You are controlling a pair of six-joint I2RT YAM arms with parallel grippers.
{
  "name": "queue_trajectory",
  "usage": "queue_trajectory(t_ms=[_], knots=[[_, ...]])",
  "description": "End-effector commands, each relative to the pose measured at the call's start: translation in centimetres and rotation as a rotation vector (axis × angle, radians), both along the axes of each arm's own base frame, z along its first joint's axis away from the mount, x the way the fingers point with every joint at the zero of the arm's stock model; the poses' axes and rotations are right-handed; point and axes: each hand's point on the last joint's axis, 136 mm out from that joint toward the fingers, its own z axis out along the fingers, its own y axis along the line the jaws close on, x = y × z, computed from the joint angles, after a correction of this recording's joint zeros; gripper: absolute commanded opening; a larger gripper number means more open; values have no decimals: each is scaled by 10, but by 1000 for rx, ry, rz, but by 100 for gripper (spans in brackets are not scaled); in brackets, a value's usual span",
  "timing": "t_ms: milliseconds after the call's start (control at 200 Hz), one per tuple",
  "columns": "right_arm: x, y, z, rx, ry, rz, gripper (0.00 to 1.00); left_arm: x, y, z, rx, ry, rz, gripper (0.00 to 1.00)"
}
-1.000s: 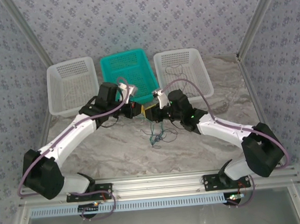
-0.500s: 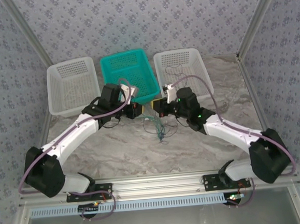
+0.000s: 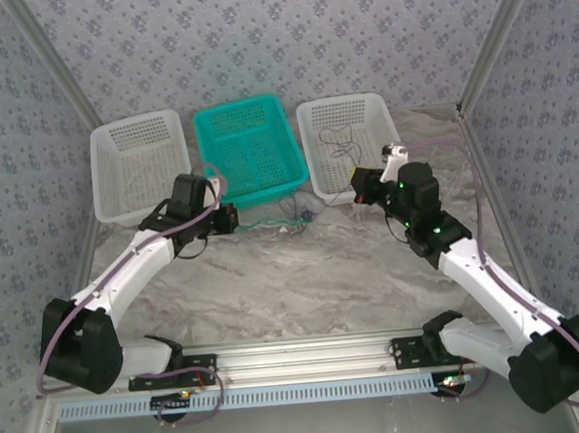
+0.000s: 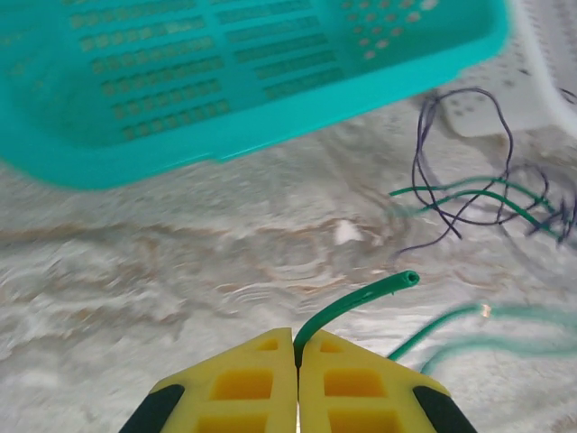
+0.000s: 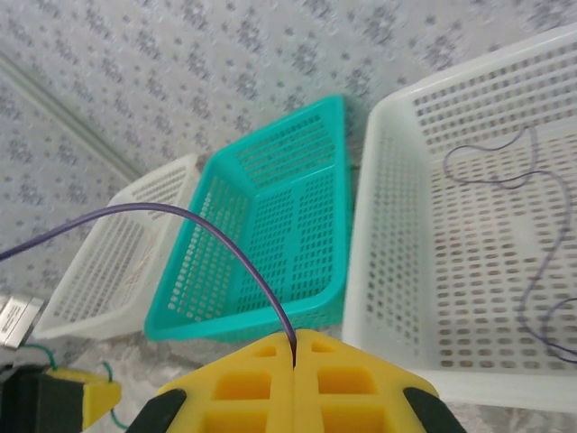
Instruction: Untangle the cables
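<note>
Where the marbled table (image 3: 305, 285) lies bare at the near side, the two arms reach away from their bases toward a row of baskets at the far side. The left gripper (image 4: 297, 347) has its yellow jaws pressed fully together on a green wire (image 4: 356, 296), whose short free end curves up and to the right past the fingertips. The right gripper (image 5: 295, 341) is clamped just as tight, pinching a purple wire (image 5: 212, 225) that arcs up and away to the left. Between the two grippers, seen from above, a small tangle of wires (image 3: 298, 216) sits on the table just in front of the teal basket (image 3: 249, 149), and a green strand runs from it toward the left gripper. From the left wrist, purple loops and green strands of that tangle lie on the table to the right, near the corner of a white basket. Farther back the baskets stand side by side: the left white basket (image 3: 140, 163), the teal one in the middle, and the right white basket (image 3: 383, 134), where a thin loose wire (image 5: 532, 180) lies on the perforated floor.
</note>
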Motion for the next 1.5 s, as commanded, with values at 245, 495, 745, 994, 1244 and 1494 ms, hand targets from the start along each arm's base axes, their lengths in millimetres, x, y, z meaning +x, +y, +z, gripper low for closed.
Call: queue_trajectory(t_ms=[245,495,745,994,1244,1494], knots=[[-18,-81,-14,-25,62,-307,0,-12,36,-15,44,72,109,0],[-22,-120,-9,-38,74,-424,0,-17,50,-25,44,90,153,0],[-26,-151,2,-39,72,-500,0,-21,56,-31,52,98,169,0],[-37,-181,14,-50,64,-580,0,-20,59,-32,58,99,180,0],[-51,-210,26,-87,60,-674,0,-18,72,-36,62,113,244,0],[-70,-243,44,-104,25,-815,0,-21,90,-43,51,144,322,0]])
